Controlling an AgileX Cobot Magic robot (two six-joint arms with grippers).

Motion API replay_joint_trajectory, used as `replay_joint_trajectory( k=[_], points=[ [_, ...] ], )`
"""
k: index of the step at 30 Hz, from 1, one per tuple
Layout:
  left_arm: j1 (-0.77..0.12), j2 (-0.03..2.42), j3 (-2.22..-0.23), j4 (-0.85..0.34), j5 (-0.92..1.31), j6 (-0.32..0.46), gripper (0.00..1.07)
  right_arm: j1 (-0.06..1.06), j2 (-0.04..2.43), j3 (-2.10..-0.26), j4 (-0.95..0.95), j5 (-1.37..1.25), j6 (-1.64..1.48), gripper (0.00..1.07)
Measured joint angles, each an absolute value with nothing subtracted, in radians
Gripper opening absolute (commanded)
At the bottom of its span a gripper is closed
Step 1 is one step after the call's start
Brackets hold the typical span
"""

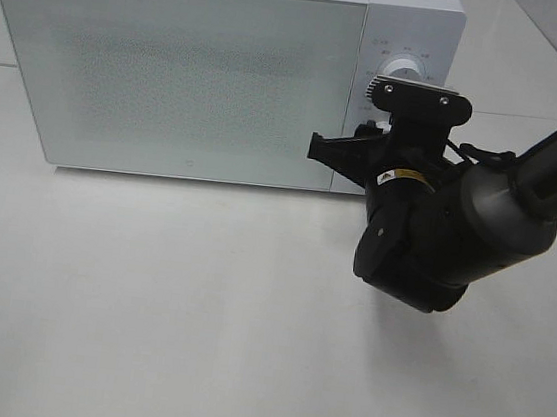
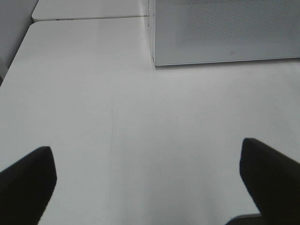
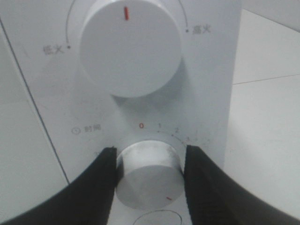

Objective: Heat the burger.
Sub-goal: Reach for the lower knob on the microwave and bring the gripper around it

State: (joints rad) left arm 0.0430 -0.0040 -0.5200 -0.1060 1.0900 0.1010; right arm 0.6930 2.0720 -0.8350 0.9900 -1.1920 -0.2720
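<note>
1. Burger is not to be seen in any view. As the frosted door of the microwave (image 1: 174,66) is shut, it is judged to be inside, though that is not shown. In the high view the right gripper (image 1: 388,130) is set against the control panel (image 1: 420,23). The power knob (image 1: 405,70) is left uncovered, and what lies below it is hidden by the wrist.
2. In the left wrist view the left gripper (image 2: 150,187) is held released, jaws wide with nothing between them. It is kept over the table (image 2: 93,93), well short of the microwave's front corner, presumably out of the other arm's way.
3. In the right wrist view the black fingers (image 3: 93,187) are clenched on the timer knob (image 3: 149,176), one against each side, a hold suited to twisting. Its red mark is seen away from the scale's zero. The power knob above is untouched.
</note>
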Motion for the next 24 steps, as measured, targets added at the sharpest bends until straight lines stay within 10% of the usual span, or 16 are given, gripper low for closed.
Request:
replay_joint_trajectory(
  k=[24],
  points=[
    [0.043, -0.004, -0.52, -0.106, 1.09, 0.101, 1.0, 0.679, 2.073, -0.814, 0.92, -1.212, 0.279, 0.08]
  ],
)
